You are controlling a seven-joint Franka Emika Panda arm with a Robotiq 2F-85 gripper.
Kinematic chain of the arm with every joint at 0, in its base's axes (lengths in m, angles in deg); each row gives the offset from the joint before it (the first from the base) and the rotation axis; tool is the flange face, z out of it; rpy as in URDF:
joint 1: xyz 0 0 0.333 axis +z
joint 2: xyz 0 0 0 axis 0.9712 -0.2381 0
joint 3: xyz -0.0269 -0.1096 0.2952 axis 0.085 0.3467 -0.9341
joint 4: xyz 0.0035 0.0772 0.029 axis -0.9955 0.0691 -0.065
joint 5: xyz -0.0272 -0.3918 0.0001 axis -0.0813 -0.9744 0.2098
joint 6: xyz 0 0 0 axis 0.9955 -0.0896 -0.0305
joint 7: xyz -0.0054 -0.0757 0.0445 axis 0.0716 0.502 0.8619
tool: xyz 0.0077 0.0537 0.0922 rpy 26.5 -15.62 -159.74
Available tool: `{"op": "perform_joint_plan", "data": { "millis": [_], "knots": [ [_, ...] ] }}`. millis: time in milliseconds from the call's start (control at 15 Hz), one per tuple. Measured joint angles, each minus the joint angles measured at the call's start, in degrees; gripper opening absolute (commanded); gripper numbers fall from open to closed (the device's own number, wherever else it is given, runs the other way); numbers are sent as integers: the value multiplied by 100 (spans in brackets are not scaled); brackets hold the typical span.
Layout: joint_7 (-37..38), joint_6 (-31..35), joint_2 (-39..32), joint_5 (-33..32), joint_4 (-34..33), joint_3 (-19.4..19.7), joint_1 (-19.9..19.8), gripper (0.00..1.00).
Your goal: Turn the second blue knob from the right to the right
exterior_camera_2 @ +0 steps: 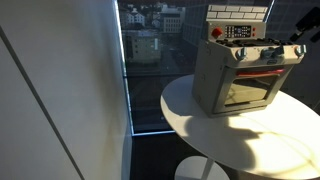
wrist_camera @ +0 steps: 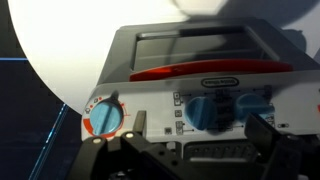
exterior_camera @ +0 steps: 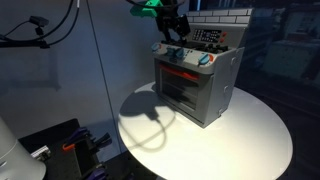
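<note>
- Two dark fingers [wrist_camera: 112, 160] of the gripper [wrist_camera: 190, 160] fill the bottom of the wrist view. Both are blurred and cut off by the frame. They stand wide apart with nothing clamped between them.
- Three blue knobs can be counted in the wrist view along the control panel of the toy oven [wrist_camera: 200, 55].
- Leftmost is the left blue knob [wrist_camera: 105, 118], set in a red-orange dial ring and clear of the fingers.
- Next comes the middle blue knob [wrist_camera: 208, 110], the second from the right of those that show. It sits in the open gap between the fingers, below the red handle [wrist_camera: 215, 72], and nothing touches it.
- Last is the right blue knob [wrist_camera: 255, 104], soft in focus, its lower edge covered by the right-hand finger. Whether a further knob lies under that finger cannot be told from the wrist view.
- One gripper [exterior_camera: 172, 28] appears in an exterior view, dark with green parts, hanging just above the top front edge of the toy oven [exterior_camera: 195, 85]. The arm above it runs out of frame, and the knobs are small but can be counted.
- One round white table [exterior_camera: 255, 140] carries the oven, with a large dark shadow [exterior_camera: 150, 115] lying to the oven's left.
- One toy oven [exterior_camera_2: 240, 75] shows in an exterior view beside a window [exterior_camera_2: 150, 45] looking onto buildings. The gripper [exterior_camera_2: 297, 48] is only a dark shape at the frame's right edge, too cropped to read how it stands.
</note>
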Motion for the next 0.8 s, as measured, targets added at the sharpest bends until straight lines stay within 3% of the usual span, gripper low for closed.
{"op": "perform_joint_plan", "data": {
  "millis": [800],
  "knots": [
    [73,672,-332,0,31,-79,3,100]
  ]
}}
